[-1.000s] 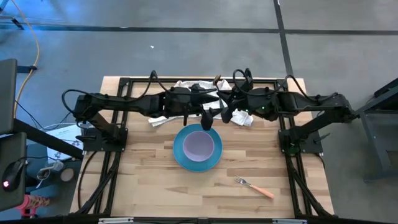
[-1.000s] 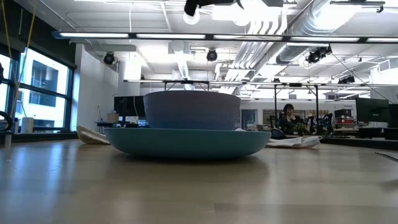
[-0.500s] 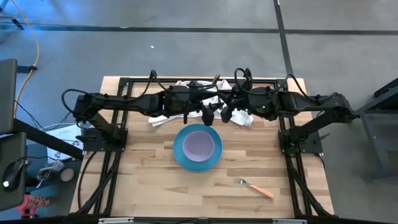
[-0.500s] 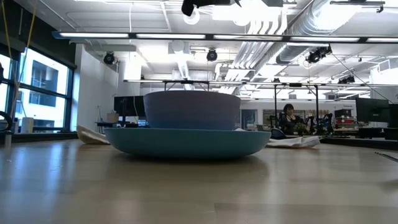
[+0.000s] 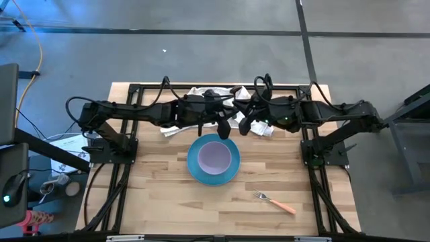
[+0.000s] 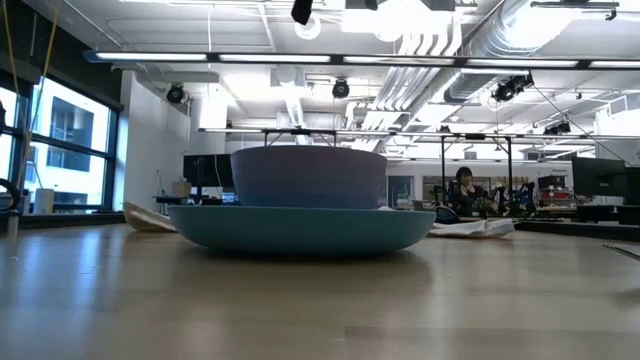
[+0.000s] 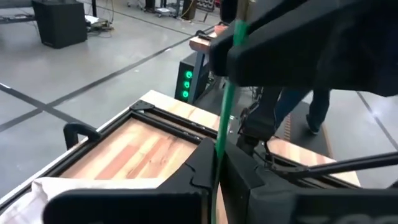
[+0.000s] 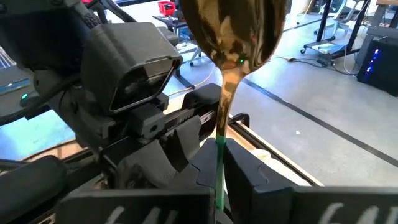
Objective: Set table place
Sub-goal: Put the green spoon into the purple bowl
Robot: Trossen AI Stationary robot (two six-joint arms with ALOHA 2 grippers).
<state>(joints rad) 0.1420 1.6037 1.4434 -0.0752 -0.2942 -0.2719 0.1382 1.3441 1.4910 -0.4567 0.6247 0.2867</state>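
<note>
The gold spoon [image 8: 233, 31] with the green handle [image 7: 225, 106] is held in the air between my two grippers, above the far rim of the blue plate [image 5: 213, 176]. My left gripper [image 5: 224, 129] and my right gripper [image 5: 244, 126] face each other, both shut on the handle. The lavender bowl [image 5: 215, 156] stands in the plate at the table's middle; the low view shows the bowl [image 6: 308, 178] and the plate [image 6: 300, 228] close up. The fork with the orange handle [image 5: 275, 202] lies flat near the front right. My left gripper pinches the spoon's green handle [image 7: 219, 149] between its two fingers; the handle runs on from them to the right gripper. The spoon is clear of the table. My right gripper pinches the green handle [image 8: 219, 158] between its two fingers. The gold neck and bowl [image 8: 236, 37] stick out beyond the fingertips, lifted clear.
A crumpled white checked cloth [image 5: 201, 94] lies at the table's far edge under both arms, with a part [image 5: 263, 129] by the right gripper. The arms' black frames [image 5: 114, 151] stand at both table sides. Bare wood lies in front of the plate.
My left gripper has shut on the spoon's green handle, which my right gripper keeps holding. The plate, bowl and fork have stayed where they were.
</note>
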